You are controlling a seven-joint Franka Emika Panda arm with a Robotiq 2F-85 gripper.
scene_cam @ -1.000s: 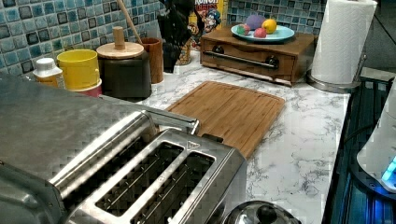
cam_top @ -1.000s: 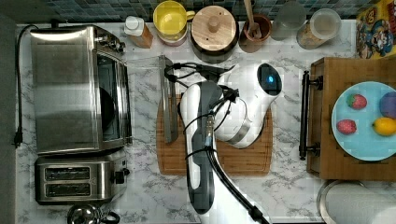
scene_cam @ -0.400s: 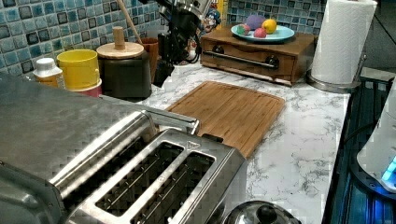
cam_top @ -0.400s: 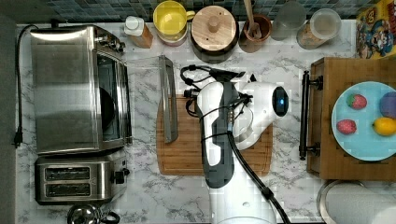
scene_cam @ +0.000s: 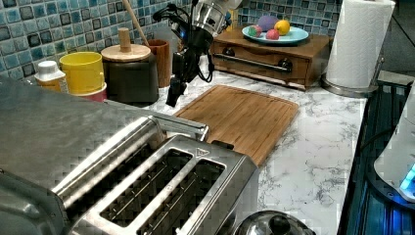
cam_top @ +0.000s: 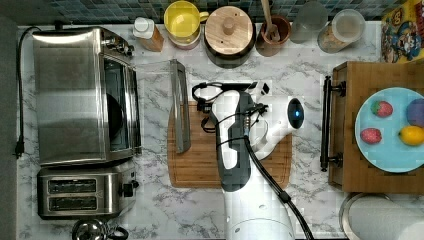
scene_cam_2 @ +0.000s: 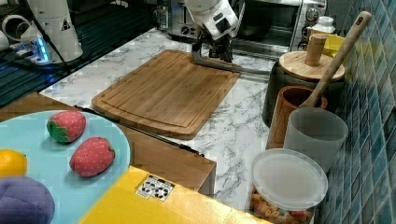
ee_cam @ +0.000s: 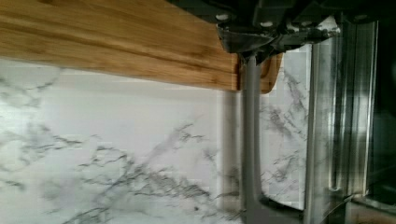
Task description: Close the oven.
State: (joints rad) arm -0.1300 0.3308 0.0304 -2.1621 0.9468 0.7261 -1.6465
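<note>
One boxy brushed-steel toaster oven (cam_top: pixel 82 95) stands open at the marble counter's (cam_top: pixel 310 65) end; my gripper (scene_cam: pixel 175 93) has descended beside its bar handle (cam_top: pixel 180 112), jaw state seemingly indeterminate.

White marble desk (ee_cam: pixel 116 163) with grey veining fills most of the frame. A wooden cutting board (ee_cam: pixel 116 42) lies on it, long edge running from 9 o'clock toward 3 o'clock, with a rounded corner near frame centre. Dark metal parts of the end effector (ee_cam: pixel 275 28) sit at 1 o'clock, over the board's corner. A grey steel bar handle (ee_cam: pixel 252 140) runs from the end effector straight toward 6 o'clock, ending in a wider foot. Beside it, toward 3 o'clock, lies the oven (ee_cam: pixel 348 116): brushed-steel door frame, then dark glass at the frame's edge. Marble shows between handle and door frame.
</note>
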